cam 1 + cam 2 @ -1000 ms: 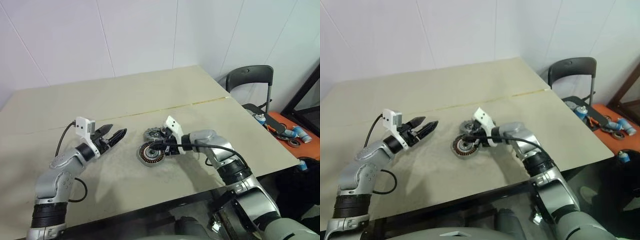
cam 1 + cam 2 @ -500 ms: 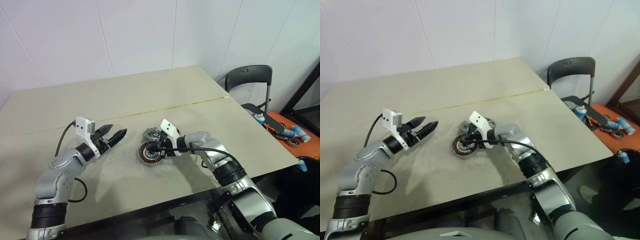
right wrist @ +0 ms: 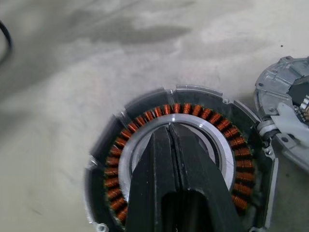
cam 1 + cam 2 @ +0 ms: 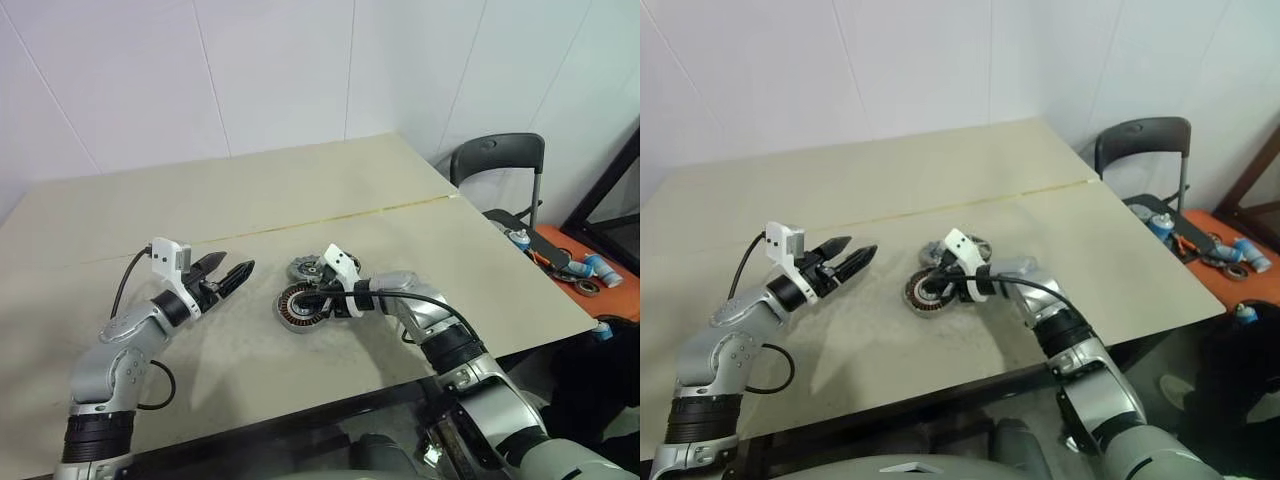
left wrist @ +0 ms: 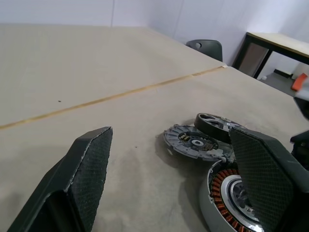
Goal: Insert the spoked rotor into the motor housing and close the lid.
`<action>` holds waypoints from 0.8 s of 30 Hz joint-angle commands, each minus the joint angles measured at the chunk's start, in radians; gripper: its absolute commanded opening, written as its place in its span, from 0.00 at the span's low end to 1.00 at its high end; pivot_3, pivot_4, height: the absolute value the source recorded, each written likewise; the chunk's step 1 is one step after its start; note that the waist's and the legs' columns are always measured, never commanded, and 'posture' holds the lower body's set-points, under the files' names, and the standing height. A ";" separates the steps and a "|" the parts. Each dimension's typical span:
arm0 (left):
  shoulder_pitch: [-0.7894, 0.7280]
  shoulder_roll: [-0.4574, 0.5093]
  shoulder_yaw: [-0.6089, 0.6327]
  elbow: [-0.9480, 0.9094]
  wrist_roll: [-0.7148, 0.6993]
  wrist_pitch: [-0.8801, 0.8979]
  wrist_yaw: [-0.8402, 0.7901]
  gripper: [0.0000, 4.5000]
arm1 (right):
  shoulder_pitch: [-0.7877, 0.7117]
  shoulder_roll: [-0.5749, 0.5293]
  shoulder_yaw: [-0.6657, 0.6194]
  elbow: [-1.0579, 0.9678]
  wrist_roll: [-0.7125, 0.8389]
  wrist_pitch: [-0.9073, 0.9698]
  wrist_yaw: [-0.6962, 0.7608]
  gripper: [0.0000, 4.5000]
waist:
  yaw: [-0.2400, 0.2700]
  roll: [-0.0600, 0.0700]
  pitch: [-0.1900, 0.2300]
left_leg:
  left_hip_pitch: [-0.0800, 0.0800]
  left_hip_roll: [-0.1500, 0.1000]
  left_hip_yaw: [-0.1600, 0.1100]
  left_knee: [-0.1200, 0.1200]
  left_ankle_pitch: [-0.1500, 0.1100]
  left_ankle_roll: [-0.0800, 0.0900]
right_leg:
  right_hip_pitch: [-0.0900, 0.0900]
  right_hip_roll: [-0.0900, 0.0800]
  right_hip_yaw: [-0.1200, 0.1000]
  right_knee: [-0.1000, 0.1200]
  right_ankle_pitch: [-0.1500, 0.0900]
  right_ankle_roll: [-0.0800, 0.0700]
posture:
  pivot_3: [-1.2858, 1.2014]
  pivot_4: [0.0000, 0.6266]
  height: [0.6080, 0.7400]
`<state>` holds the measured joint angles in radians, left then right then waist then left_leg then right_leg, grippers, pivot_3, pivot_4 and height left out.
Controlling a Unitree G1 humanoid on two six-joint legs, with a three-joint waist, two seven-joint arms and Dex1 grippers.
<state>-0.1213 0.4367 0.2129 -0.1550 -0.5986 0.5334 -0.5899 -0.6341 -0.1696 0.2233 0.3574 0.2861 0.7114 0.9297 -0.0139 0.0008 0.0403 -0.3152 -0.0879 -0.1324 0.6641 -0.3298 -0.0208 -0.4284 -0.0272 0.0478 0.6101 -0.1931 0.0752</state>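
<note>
The motor housing (image 3: 178,159), a silver shell with a ring of copper windings around a silver hub, lies flat on the table (image 4: 250,190). My right gripper (image 3: 169,126) is shut and empty, its tips over the hub; I cannot tell whether they touch. Just behind the housing lie the lid (image 5: 193,141), a flat grey disc, and the spoked rotor (image 5: 217,126) with its black ring. My left gripper (image 4: 232,272) hovers open and empty to the left of the housing, pointing toward it, its fingers (image 5: 91,159) wide apart.
A taped seam (image 4: 330,215) crosses the beige table. A dark chair (image 4: 497,160) stands past the table's right edge, beside an orange surface (image 4: 575,265) with tools on it. Bare tabletop lies in front of and behind the parts.
My right wrist has rolled a little while its shut tips stay over the housing. The left arm has kept still.
</note>
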 commanded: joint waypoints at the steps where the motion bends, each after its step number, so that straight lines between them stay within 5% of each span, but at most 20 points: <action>1: -0.030 0.004 0.003 -0.014 0.002 -0.013 -0.005 0.91 | -0.088 0.034 -0.107 -0.053 0.090 0.063 -0.042 0.00 | -0.002 0.000 0.000 | -0.001 0.000 0.000 0.000 0.000 0.000 | -0.002 0.000 0.000 0.000 0.000 0.000 | 0.52 0.00 1.00; 14: -0.039 0.007 0.011 -0.005 -0.002 -0.009 -0.012 0.91 | 0.022 -0.034 0.124 -0.012 -0.112 -0.101 -0.032 0.00 | -0.002 0.000 0.000 | -0.004 0.000 0.000 -0.001 0.000 0.000 | -0.004 0.000 0.000 0.000 0.000 0.000 | 0.52 0.00 1.00; 24: -0.030 -0.005 0.002 -0.011 0.003 -0.012 -0.005 0.91 | -0.022 -0.004 -0.015 -0.044 0.017 -0.007 -0.016 0.00 | 0.000 0.000 0.000 | -0.001 0.000 0.000 0.000 0.000 -0.001 | -0.001 0.000 0.000 0.001 0.000 0.000 | 0.52 0.00 1.00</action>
<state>-0.1380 0.4308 0.2101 -0.1464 -0.5985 0.5337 -0.5971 -0.6132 -0.1863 0.2648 0.3552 0.2394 0.6677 0.9021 -0.0137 0.0006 0.0403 -0.3169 -0.0880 -0.1326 0.6640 -0.3294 -0.0214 -0.4301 -0.0273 0.0476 0.6107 -0.1934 0.0748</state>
